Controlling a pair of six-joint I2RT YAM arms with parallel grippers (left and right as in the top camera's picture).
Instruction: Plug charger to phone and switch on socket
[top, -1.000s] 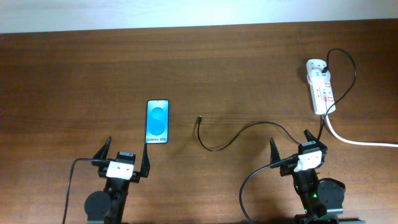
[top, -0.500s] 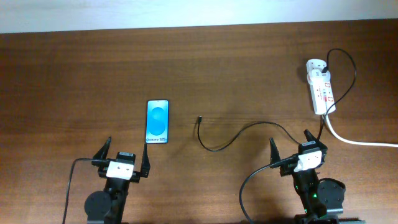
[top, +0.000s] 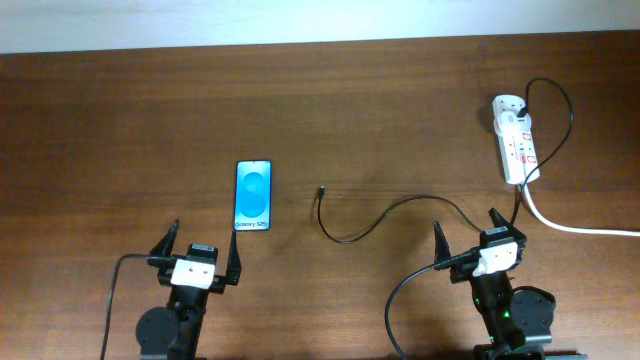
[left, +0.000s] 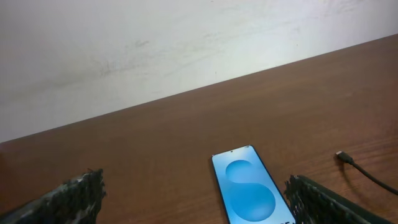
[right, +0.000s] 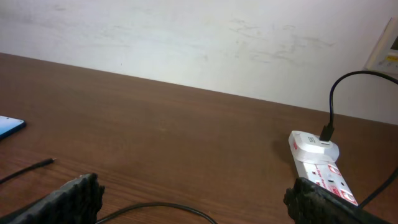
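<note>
The phone (top: 253, 195) lies flat on the wooden table, blue screen up; it also shows in the left wrist view (left: 250, 193). The charger, a thin black cable (top: 385, 214), curves from its plug tip (top: 321, 189) rightward up to the socket (top: 517, 139), a white power strip at the far right, where its other end is plugged in. The tip shows in the left wrist view (left: 341, 155), the socket in the right wrist view (right: 318, 165). My left gripper (top: 200, 249) is open and empty below the phone. My right gripper (top: 467, 235) is open and empty just below the cable's curve.
A thick white cord (top: 575, 226) runs from the socket off the right edge. A pale wall (right: 186, 37) stands behind the table's far edge. Black robot cables (top: 110, 300) trail from each gripper at the front.
</note>
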